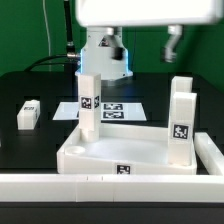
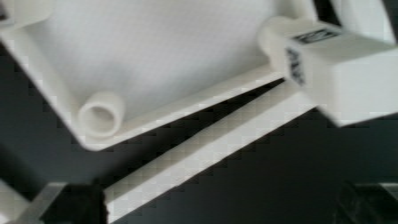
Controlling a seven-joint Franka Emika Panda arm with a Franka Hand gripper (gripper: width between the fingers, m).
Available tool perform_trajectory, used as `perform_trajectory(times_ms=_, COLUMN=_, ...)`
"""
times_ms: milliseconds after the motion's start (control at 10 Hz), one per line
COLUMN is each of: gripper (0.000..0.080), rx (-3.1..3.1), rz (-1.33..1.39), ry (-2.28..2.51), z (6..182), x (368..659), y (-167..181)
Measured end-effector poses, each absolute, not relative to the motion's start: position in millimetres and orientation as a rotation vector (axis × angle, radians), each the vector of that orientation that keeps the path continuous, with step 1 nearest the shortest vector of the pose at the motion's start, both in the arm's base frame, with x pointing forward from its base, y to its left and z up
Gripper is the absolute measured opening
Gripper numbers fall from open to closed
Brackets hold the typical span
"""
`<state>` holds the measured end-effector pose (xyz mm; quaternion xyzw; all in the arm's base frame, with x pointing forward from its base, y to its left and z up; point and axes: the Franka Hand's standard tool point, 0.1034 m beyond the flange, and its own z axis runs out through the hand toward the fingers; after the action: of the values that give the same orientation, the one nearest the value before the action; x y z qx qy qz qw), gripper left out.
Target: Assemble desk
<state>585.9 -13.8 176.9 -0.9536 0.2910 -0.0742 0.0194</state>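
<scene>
I'm hovering the gripper point(image 2: 205, 205) with jaws spread wide and holding nothing, above the desk top point(image 1: 105, 152), which is lying low in the exterior frame's centre. The empty corner socket point(image 2: 100, 112) is showing below me; the loose leg point(image 1: 28, 114) is lying flat at mid-left.

A single robot arm hangs into the scene from above, seen in the exterior view as a broad white housing across the upper edge. Its gripper point(image 1: 172, 52) shows there as two spread fingers pointing down, touching nothing. In the wrist view, two dark fingertips point(image 2: 45, 203) sit far apart at opposite lower corners, jaws spread wide with nothing between them.
</scene>
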Motion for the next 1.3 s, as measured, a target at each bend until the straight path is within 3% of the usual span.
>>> perform_trajectory(times_ms=600, gripper=0.0649, rx=-2.964, rz=-0.237, ry=0.895, z=173.2, x=584.0, y=-12.4)
perform_trajectory(times_ms=1000, gripper=0.0649, rx=-3.042, rz=-0.263, ry=0.667, z=156.9, x=536.8, y=-77.5)
perform_trajectory(times_ms=1300, gripper=0.0649, rx=-3.077, rz=-0.281, ry=0.628, z=148.6, x=535.4, y=-98.1)
